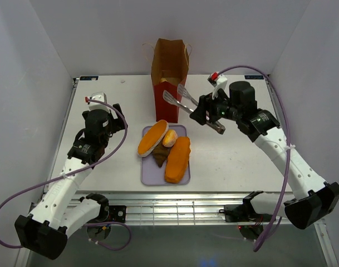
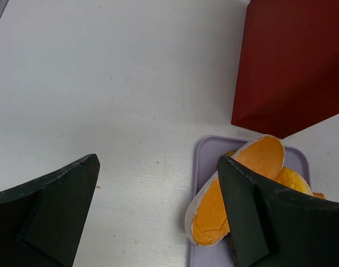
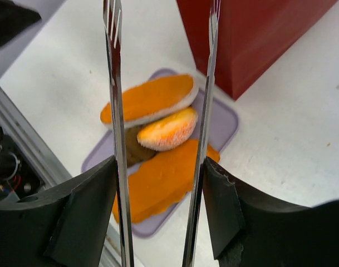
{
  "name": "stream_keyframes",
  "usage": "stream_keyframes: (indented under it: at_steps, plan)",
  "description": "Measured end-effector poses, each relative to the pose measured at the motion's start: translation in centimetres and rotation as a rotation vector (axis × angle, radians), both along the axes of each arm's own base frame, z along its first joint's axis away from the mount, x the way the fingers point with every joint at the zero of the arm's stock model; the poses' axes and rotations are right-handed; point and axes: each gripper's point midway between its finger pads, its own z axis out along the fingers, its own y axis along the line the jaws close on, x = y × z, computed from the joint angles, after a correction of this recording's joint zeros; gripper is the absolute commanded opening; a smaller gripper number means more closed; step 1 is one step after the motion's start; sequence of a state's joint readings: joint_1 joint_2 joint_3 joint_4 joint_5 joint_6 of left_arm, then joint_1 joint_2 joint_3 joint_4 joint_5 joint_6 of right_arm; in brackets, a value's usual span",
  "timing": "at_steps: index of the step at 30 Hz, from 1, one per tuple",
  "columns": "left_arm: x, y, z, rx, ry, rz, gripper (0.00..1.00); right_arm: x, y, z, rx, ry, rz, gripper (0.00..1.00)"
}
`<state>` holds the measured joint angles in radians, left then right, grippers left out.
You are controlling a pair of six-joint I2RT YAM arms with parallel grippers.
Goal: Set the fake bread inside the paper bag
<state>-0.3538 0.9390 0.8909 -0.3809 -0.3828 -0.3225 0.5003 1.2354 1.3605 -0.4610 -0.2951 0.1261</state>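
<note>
**Bread Lay on the Tray While Tongs Hung Open Before the Bag**

Closest to the arms' bases, we found the fake bread gathered on a lavender tray at the middle of the white table. A long loaf lay along the tray's right side. A brown wedge sat just beside it, partly tucked under an oval loaf with a pale rim. One end of that oval loaf reached just past the tray's left edge. A small bun rested against the oval loaf near the tray's far end.

To the left of the tray, the left gripper hung above the table. Its dark fingers were spread wide apart, and the oval loaf showed just past the right one.

Further back and to the right, the right gripper was clamped on a pair of metal tongs, with one finger pressed against the outside of each arm. The two arms of the tongs stood apart. From the wrist camera we saw the bun and both loaves through the gap between them. From above, the tongs' flat heads lay across the red lower half of the bag, and we could not tell whether they touched it.

At the far side of the table stood the paper bag. It was upright just beyond the tray, brown above and red below, with its mouth open and thin twisted handles at its rim. All four pieces we could see lay on the tray, outside the bag.
</note>
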Motion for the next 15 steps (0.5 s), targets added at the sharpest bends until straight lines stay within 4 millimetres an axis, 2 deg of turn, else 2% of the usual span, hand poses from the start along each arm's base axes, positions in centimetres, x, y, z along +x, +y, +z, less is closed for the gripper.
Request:
stream_keyframes:
  at_steps: [3,6,9,15]
  plan:
    - [0.1,0.1,-0.2,0.005,0.004,0.006,0.98,-1.9,0.3,-4.3,-0.032,0.083,0.024,0.65]
    - [0.1,0.4,-0.2,0.013,0.006,0.022,0.98,-3.9,0.4,-7.0,-0.058,0.135,0.046,0.64]
    - [0.2,0.5,-0.5,0.019,0.013,0.03,0.98,-5.6,0.5,-7.9,-0.064,0.138,0.063,0.64]
    - [0.5,0.4,-1.1,0.027,0.032,0.03,0.98,-7.9,0.8,-7.9,-0.047,0.114,0.084,0.64]
